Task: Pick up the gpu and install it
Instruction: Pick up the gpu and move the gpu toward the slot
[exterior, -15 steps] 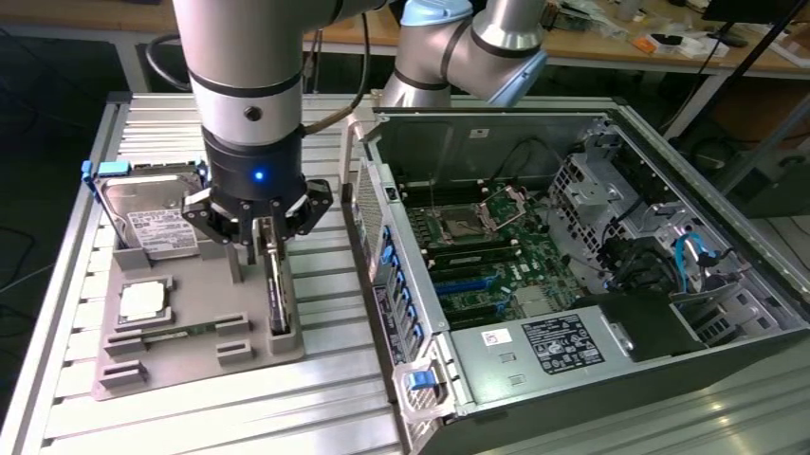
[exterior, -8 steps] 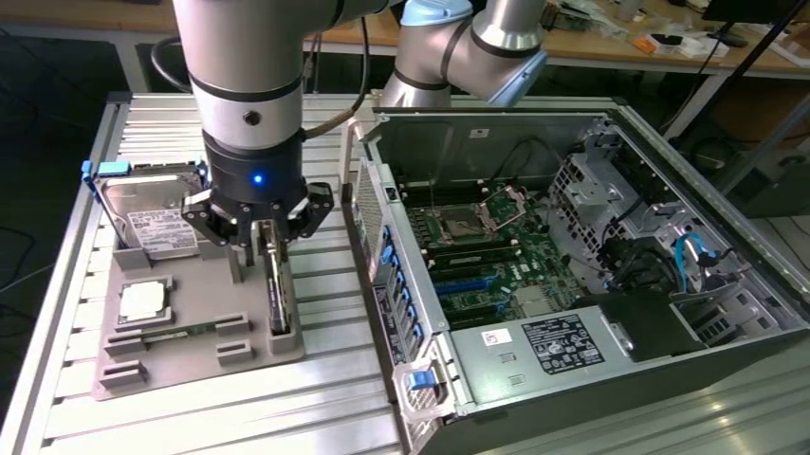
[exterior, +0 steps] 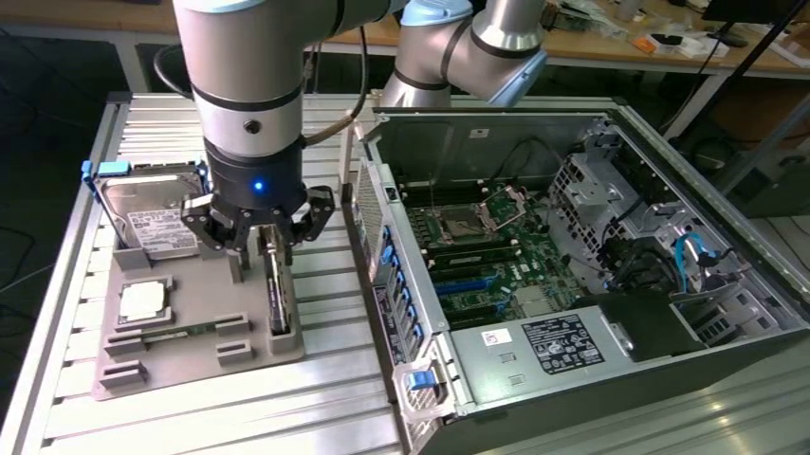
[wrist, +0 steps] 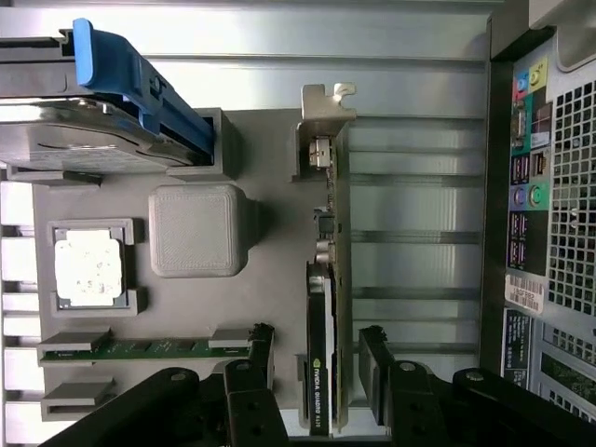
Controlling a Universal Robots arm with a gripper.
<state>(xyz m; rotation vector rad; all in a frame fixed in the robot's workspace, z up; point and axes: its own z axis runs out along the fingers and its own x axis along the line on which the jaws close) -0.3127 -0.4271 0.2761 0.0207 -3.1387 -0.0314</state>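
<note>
Hand [wrist: 317,332] open astride gpu [wrist: 319,382] in grey tray [exterior: 190,346].
Tray on slatted metal table [exterior: 253,417] w/ open PC case [exterior: 506,123] just beside, wood benches [exterior: 608,43] beyond.

The gripper [exterior: 266,248] hangs with jaws spread astride one end of the gpu [exterior: 280,305], which stands on edge in a grey holder [exterior: 190,358] (a hard drive [exterior: 155,223] stands in the same holder). An open computer case [exterior: 481,142] lies just beside it, toward the exterior view's right.
</note>
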